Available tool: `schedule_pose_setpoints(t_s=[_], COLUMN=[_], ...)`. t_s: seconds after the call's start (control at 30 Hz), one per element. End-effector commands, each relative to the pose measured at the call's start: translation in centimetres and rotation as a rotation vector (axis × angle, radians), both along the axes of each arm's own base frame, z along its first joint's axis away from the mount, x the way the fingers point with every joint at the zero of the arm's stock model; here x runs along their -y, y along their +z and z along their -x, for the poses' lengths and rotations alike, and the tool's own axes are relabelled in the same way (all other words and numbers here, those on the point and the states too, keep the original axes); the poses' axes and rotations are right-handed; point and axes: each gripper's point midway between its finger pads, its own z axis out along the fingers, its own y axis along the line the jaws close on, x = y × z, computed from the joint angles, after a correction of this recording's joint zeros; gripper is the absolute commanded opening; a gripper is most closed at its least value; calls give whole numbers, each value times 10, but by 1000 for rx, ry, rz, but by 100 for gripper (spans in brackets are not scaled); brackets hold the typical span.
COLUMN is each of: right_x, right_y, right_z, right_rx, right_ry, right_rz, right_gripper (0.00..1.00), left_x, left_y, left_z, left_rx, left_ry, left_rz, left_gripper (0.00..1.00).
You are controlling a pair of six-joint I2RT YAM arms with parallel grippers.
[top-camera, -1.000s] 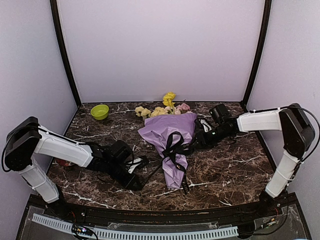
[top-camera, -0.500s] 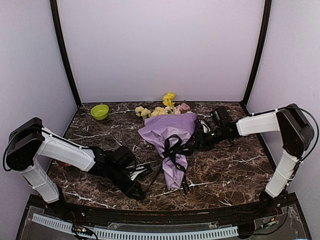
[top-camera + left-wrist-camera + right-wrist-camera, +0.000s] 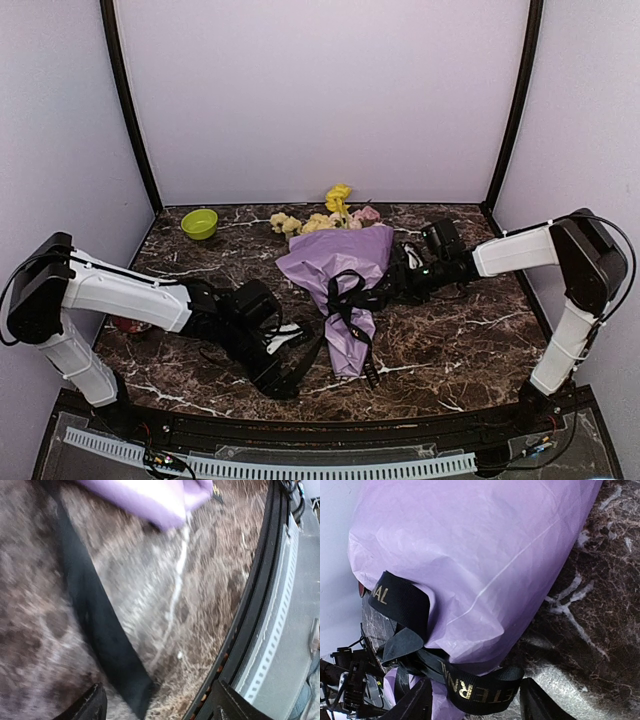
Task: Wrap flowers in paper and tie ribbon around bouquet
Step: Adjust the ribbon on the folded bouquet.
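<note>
Lying mid-table, the bouquet point(image 3: 352, 345) is seen w/ its long axis running far-to-near, flowers point(image 3: 330, 215) at the far end and narrow tip toward the arm bases; thin, crinkled lilac paper point(image 3: 330, 262) is cinched at the waist by the flat black ribbon point(image 3: 345, 292) w/ pale lettering. The right gripper point(image 3: 392, 285) is set just beside the cone's right flank, jaws spread, a ribbon loop lying btw its fingers but not pinched. The left gripper point(image 3: 288, 372), likewise unclenched, is placed near-left of the tip w/ the loose tail laid on the marbled table point(image 3: 450, 350) btw its fingers, so any tightening pull is judged easiest from that arm.
</note>
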Motion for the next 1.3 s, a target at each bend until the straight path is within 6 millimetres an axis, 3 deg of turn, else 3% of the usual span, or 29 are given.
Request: schedule_pose_setpoints(t_s=[0.0,0.13,0.33,0.5,0.53,0.67,0.8,1.1,1.27], right_x=[3,4,4,4,5,5,2,2,2], right_y=[-7,-8,-13,-11,-11,-10,-7,-5,-5], right_z=[-3,-2,0,1,3,7,6,7,8], right_rx=[-4,0,-12,-2,-7,-5,-2,6,7], right_ry=[-19,-21,-18,-19,-21,-18,-16,-15,-11], right_rz=[1,10,7,2,4,0,-8,-5,-2], right_gripper=[57,51,28,13,11,9,8,7,6], left_x=[8,24,60,92,96,115,124,137,136], left_y=[28,55,86,101,96,107,95,60,57], left_z=[-35,-56,-157,-214,-222,-250,-260,-245,-259], left_rx=[136,96,312,471,488,609,634,664,730], left_ry=[-88,-129,88,148,151,156,158,39,79], left_rz=[-20,94,131,130,113,98,57,-8,-51], left_gripper=[76,81,76,78,79,80,74,65,38])
